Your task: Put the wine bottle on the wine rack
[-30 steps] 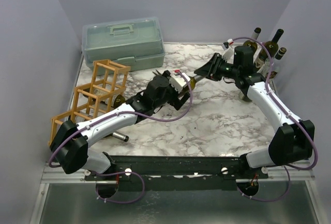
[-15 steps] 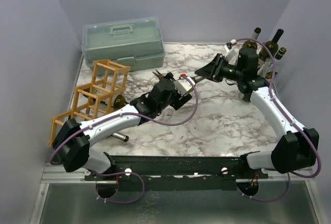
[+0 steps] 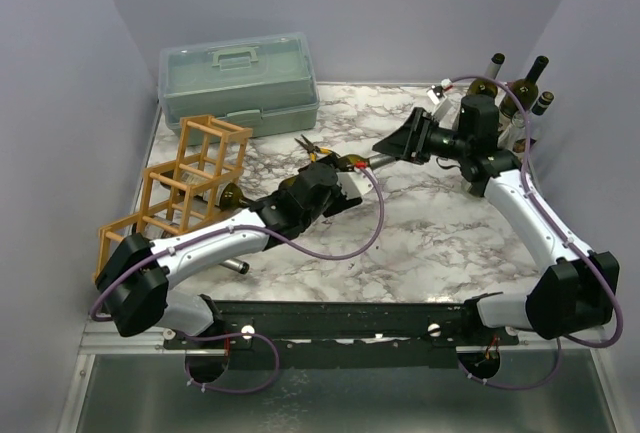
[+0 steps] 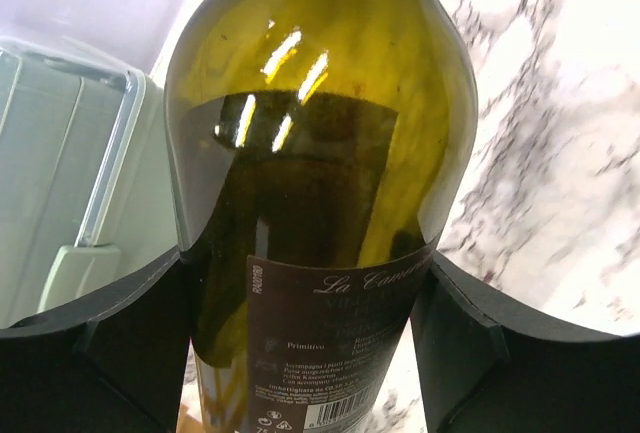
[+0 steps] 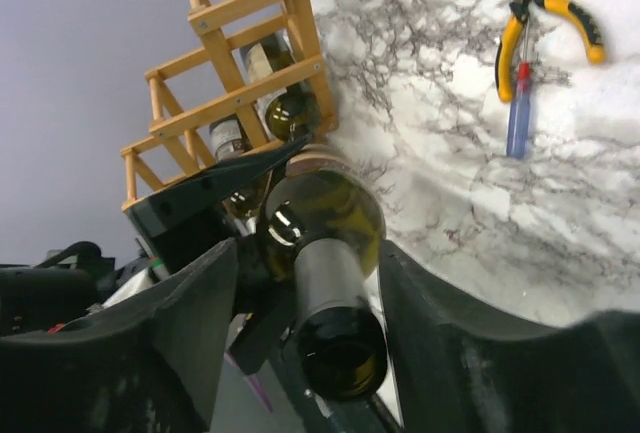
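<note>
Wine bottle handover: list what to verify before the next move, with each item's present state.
1. Left gripper gripping the wine bottle body: ok, fingers touch both sides.
2. Right gripper clear of the neck: not ok, open, but the neck sits between its fingers.
3. Free cell in the wine rack: ok, top cells look empty.
4. Pliers and screwdriver out of the path: ok, they lie on the table, though the bottle's height above them is unclear.

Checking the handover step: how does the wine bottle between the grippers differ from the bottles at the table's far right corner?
The wine bottle hangs roughly level above the table; the corner bottles stand upright on it. The left gripper clamps the wine bottle's body, its neck inside the open right gripper; no gripper holds the corner bottles. Both are dark green glass.
</note>
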You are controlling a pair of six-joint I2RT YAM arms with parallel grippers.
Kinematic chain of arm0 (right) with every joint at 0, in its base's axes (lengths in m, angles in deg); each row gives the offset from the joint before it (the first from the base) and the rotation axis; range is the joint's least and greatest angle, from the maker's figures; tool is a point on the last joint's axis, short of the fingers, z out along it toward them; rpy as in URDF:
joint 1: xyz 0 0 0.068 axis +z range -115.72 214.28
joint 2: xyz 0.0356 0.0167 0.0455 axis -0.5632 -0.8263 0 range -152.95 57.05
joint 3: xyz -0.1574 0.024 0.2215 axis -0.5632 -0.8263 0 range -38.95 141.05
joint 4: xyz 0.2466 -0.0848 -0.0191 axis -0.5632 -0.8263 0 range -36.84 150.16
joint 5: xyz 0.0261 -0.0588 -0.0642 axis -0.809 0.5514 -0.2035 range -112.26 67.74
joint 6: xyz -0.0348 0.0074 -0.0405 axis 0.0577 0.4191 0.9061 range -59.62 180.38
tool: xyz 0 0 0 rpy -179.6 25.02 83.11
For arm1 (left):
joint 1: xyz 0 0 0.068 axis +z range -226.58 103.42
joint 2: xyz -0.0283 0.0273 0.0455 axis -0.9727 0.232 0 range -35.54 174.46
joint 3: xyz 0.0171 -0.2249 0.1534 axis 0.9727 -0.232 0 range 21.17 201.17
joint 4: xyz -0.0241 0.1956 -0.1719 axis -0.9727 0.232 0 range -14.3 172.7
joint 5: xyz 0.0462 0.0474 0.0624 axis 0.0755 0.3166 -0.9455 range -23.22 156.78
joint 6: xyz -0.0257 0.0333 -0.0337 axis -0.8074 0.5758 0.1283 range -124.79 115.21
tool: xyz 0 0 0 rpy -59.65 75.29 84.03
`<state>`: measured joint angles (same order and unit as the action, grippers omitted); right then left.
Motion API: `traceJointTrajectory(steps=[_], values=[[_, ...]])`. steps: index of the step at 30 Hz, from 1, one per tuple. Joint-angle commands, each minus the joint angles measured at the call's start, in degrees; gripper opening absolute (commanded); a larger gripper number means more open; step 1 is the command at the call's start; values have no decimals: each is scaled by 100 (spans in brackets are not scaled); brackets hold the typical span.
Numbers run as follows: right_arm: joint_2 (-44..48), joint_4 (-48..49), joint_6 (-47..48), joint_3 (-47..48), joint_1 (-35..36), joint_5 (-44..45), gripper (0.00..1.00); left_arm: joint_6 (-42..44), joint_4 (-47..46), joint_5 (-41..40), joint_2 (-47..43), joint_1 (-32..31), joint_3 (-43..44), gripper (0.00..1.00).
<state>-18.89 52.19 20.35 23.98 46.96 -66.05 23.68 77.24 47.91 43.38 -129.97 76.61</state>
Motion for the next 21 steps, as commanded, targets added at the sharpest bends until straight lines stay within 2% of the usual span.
traceJointTrajectory(steps=[1,4,7,13,21], values=[[-81,-1130,964,462,21,-195,67,1031,-336,-214,-343,-32,-309,0],[-259,-1861,1644,695,25,-100,78,1515,-397,-57,-508,-58,-567,0],[-298,-2320,2211,787,56,97,82,2047,-427,140,-697,-58,-852,0],[-391,-2588,2698,553,493,146,83,2952,-441,820,-1214,-58,-1485,0],[-786,-2986,3086,600,1351,55,83,3171,-277,1035,-1431,-40,-1597,0]])
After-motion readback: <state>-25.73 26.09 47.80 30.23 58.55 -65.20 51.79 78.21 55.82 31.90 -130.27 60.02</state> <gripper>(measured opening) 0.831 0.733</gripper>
